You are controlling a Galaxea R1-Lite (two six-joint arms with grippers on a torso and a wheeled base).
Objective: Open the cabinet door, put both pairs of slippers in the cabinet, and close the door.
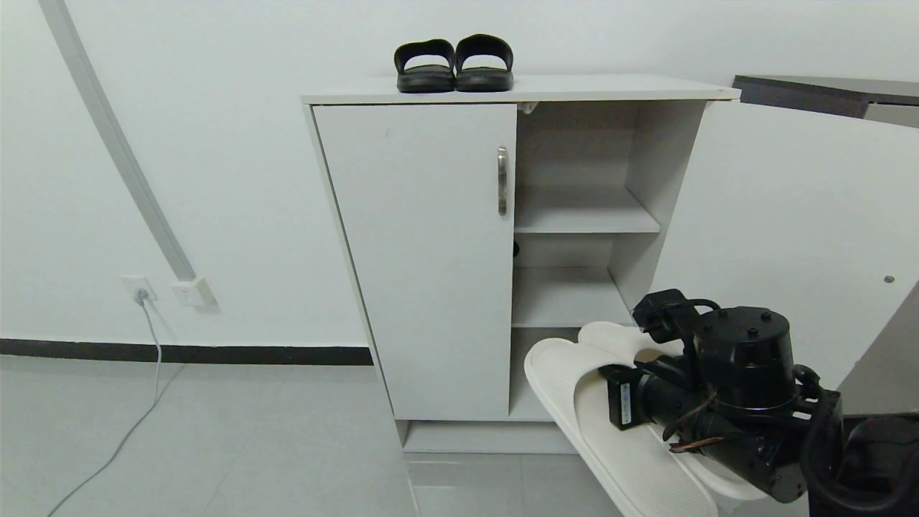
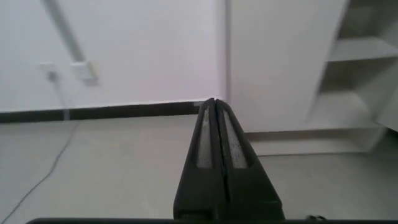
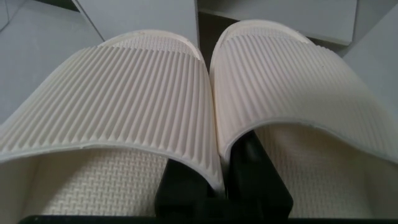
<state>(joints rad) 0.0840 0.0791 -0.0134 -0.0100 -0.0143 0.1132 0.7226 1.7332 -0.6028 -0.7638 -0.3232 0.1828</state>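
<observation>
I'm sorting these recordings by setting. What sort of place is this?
Probably a home-style entryway or a test room mocked up as one: a white shoe cabinet stands against a bare wall, black slippers sit on its top, and the right gripper holds white slippers.

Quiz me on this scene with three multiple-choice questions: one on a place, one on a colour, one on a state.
1. Where is the black pair? A on top of the cabinet; B on the floor; C on a shelf inside.
2. What colour is the held pair in the right gripper? A black; B white; C blue.
3. The door on the robot's right is: A shut; B removed; C swung open.
Answers: 1 A, it rests on the cabinet's top. 2 B, it is white all over. 3 C, the shelves behind it are exposed.
</observation>
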